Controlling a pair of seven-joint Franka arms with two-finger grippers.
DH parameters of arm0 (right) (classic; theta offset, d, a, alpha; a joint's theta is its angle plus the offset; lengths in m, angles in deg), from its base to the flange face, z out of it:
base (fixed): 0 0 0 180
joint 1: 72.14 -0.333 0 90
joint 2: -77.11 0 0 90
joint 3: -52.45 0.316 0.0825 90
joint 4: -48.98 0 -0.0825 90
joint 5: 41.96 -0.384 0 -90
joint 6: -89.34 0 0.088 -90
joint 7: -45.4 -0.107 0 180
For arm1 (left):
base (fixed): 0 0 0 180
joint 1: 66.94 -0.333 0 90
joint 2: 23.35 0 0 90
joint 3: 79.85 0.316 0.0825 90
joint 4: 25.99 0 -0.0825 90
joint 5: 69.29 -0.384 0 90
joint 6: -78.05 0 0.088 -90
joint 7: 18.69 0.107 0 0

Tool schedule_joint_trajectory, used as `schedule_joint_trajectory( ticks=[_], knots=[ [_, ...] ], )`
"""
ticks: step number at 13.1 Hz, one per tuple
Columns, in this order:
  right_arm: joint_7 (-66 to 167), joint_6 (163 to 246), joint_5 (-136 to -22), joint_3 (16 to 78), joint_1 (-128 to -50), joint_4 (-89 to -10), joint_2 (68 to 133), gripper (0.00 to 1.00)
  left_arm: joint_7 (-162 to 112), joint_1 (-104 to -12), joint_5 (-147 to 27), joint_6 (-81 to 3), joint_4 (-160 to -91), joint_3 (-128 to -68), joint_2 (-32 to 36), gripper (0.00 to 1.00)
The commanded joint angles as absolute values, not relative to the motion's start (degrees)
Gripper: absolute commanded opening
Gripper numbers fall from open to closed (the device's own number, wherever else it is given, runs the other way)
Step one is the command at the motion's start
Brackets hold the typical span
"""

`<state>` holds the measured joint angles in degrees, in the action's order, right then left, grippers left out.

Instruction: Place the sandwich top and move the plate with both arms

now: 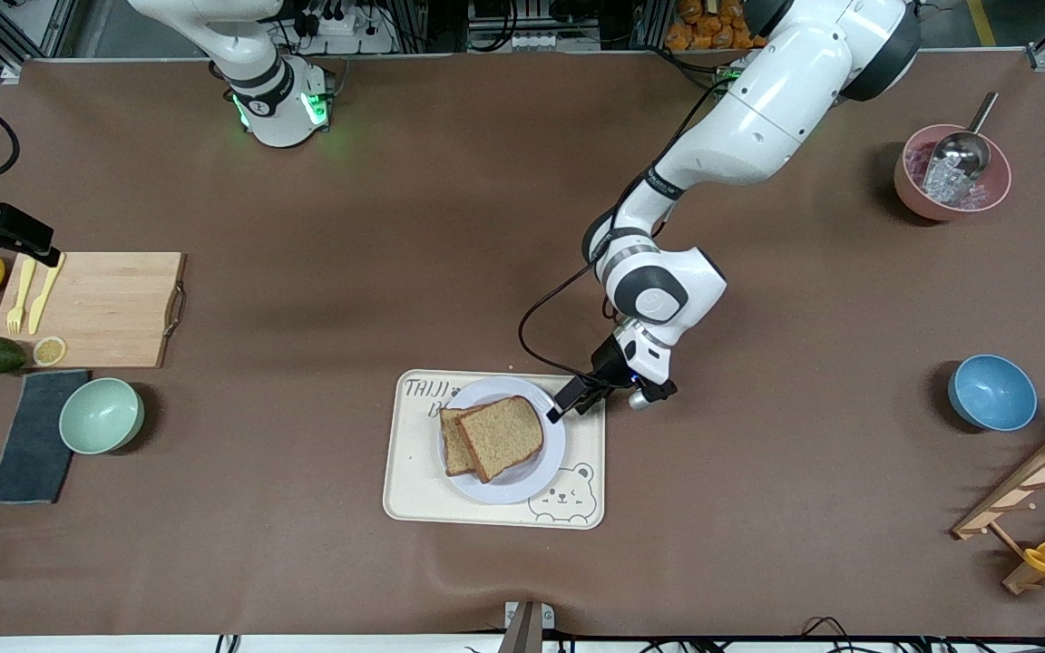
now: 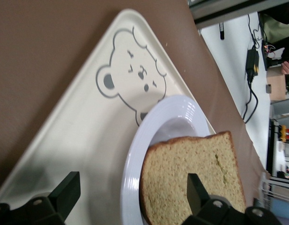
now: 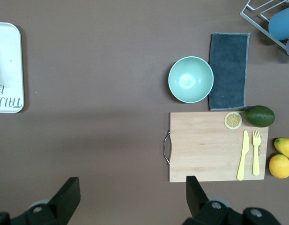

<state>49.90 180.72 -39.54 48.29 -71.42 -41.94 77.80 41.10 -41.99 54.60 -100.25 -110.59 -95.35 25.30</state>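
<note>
Brown bread, the sandwich top, is sitting on the plate, soft and crumbly. I am hovering my left gripper, fingers spread, over the rim: stiff, slippery, best pinched at the edge. My right gripper is waiting, unclenched, above the table.

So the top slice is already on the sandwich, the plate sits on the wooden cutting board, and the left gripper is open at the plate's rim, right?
Not quite. The plate sits on the bear-printed tray, not the cutting board, as the front view shows. The top slice is on the sandwich, and the left gripper is open at the plate's rim.
</note>
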Motion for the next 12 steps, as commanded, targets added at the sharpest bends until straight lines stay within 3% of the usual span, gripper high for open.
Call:
schedule_joint_trajectory(
  ticks=[1,4,7,12],
  knots=[
    [48.8,180.0,-39.4,48.6,-71.2,-40.8,78.4,1.00,41.7,-41.2,53.6,-104.8,-112.1,-94.9,21.9,1.00],
    [48.8,180.0,-39.4,48.6,-71.2,-40.8,78.4,1.00,42.7,-42.1,50.3,-105.3,-114.3,-95.0,19.6,1.00],
    [48.8,180.0,-39.4,48.6,-71.1,-40.8,78.5,1.00,42.8,-42.6,47.6,-111.1,-114.8,-94.6,17.8,1.00],
    [48.8,180.0,-39.4,48.6,-71.2,-40.8,78.5,1.00,43.4,-48.0,38.8,-111.4,-117.5,-94.6,17.6,1.00]
  ],
)
